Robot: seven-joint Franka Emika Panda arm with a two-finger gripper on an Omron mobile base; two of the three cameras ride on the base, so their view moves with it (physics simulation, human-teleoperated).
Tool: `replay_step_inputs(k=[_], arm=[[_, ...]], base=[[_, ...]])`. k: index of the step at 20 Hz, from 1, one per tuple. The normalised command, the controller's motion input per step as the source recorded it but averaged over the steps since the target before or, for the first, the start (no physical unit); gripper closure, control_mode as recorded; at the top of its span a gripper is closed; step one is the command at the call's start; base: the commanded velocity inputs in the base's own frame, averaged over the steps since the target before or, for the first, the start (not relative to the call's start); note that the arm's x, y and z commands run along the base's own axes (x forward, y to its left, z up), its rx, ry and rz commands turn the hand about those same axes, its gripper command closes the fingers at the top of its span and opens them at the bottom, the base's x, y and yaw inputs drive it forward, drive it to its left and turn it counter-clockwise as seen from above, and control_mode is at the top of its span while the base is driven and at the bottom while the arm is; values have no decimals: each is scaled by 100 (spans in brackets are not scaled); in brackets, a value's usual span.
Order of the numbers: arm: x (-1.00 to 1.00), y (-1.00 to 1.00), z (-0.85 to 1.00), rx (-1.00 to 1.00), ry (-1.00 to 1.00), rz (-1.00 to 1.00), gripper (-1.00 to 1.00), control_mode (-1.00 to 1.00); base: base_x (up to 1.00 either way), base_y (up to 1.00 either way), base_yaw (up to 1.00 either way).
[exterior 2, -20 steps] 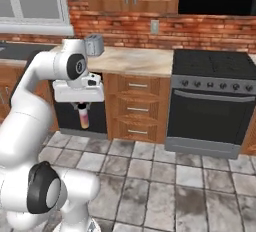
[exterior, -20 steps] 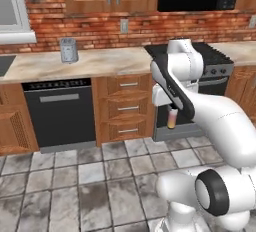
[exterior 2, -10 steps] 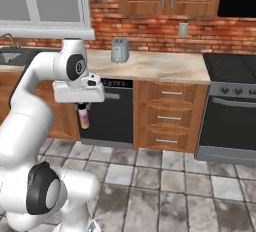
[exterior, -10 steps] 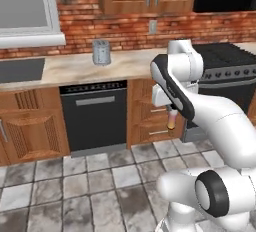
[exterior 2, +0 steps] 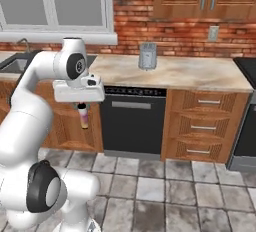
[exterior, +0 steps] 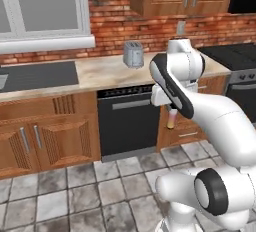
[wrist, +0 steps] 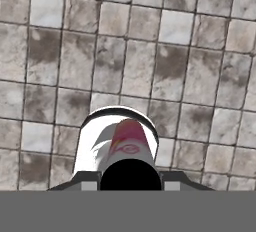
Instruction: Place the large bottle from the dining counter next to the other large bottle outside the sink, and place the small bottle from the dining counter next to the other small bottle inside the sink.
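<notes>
My gripper (exterior: 171,110) (exterior 2: 82,107) hangs in front of the lower cabinets, pointing down and shut on a bottle (exterior: 171,121) (exterior 2: 83,117). The bottle has a white body, a pink and cream label and a dark cap. In the hand view the bottle (wrist: 122,143) stands between the fingertips over the floor tiles. I cannot tell whether it is the large or the small one. The dark sink (exterior: 41,75) (exterior 2: 14,64) lies in the counter to the left, below the window. The other bottles and the dining counter are out of view.
A silver toaster (exterior: 133,54) (exterior 2: 147,56) stands on the beige counter (exterior 2: 200,76). Below it is a black dishwasher (exterior: 127,123) (exterior 2: 134,126), with wooden drawers (exterior 2: 202,126) to its right and a stove (exterior: 235,56) further right. Grey stone tiles (wrist: 125,51) cover the floor.
The whole scene has slid to the right in both base views: the base has driven left along the counter, and the sink has come into view. The bottle stays in the gripper.
</notes>
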Motion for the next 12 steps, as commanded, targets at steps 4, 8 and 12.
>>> replay_step_inputs(k=[4,8,12], arm=[[0,0,0,0,0,0,100,100],[0,0,0,0,0,0,100,100],[0,0,0,0,0,0,100,100]], base=[[31,90,-8],[48,76,-6],[71,65,-2]])
